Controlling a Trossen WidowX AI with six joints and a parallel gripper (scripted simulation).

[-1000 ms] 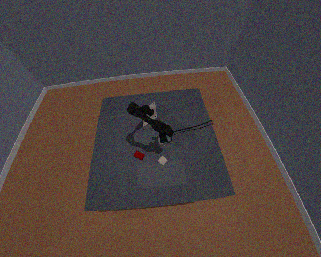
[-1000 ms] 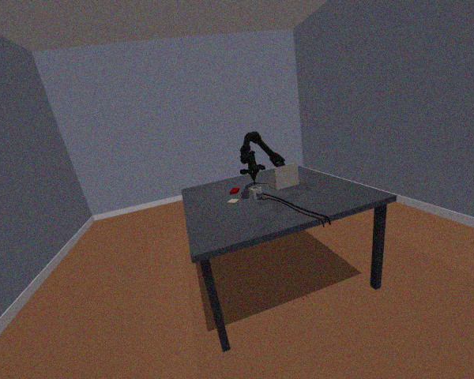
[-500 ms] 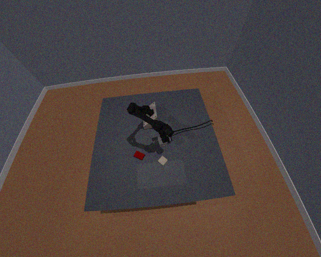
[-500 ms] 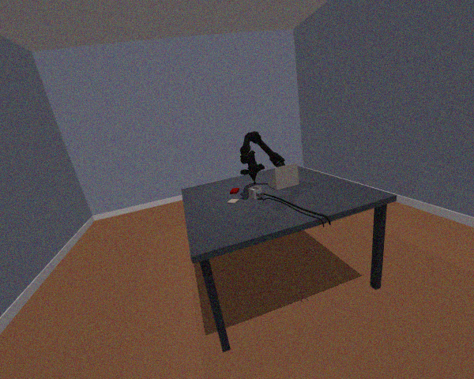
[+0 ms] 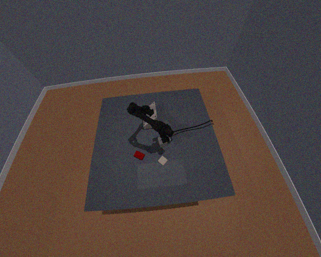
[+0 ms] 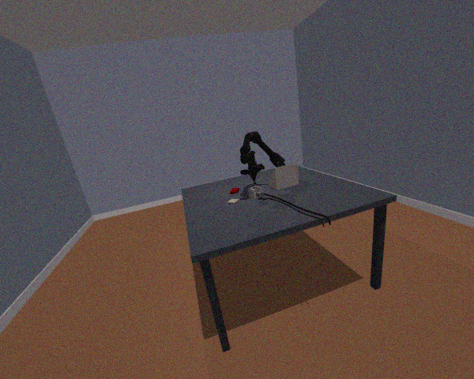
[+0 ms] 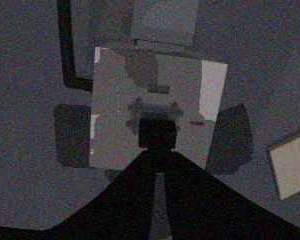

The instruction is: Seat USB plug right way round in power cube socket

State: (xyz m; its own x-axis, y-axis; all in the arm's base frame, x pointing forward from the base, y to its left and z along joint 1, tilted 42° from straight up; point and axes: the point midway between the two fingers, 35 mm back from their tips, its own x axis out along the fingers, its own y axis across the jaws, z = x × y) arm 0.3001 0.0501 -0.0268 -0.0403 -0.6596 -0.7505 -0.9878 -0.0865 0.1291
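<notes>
The power cube [image 5: 161,143] [image 6: 254,193] [image 7: 107,140] is pale and stands on the table. In the wrist view its top face shows small dark slots around the middle. My gripper [image 6: 254,181] [image 7: 158,162] points down over the cube, shut on the black USB plug [image 7: 157,133]. The plug's dark body stands over the middle of the cube's top face, with a blurred shadow just beyond it. The plug's metal end and the socket under it are hidden, so I cannot tell how deep it is or which way round it faces.
A pale square block [image 5: 162,160] [image 6: 232,200] [image 7: 295,165] and a red block [image 5: 139,155] [image 6: 234,190] lie near the cube. A grey block [image 7: 165,21] adjoins one cube side. Black cables [image 5: 192,127] [image 6: 299,207] [image 7: 66,50] run to the table edge. A pale upright box [image 6: 287,177] stands by the arm's base.
</notes>
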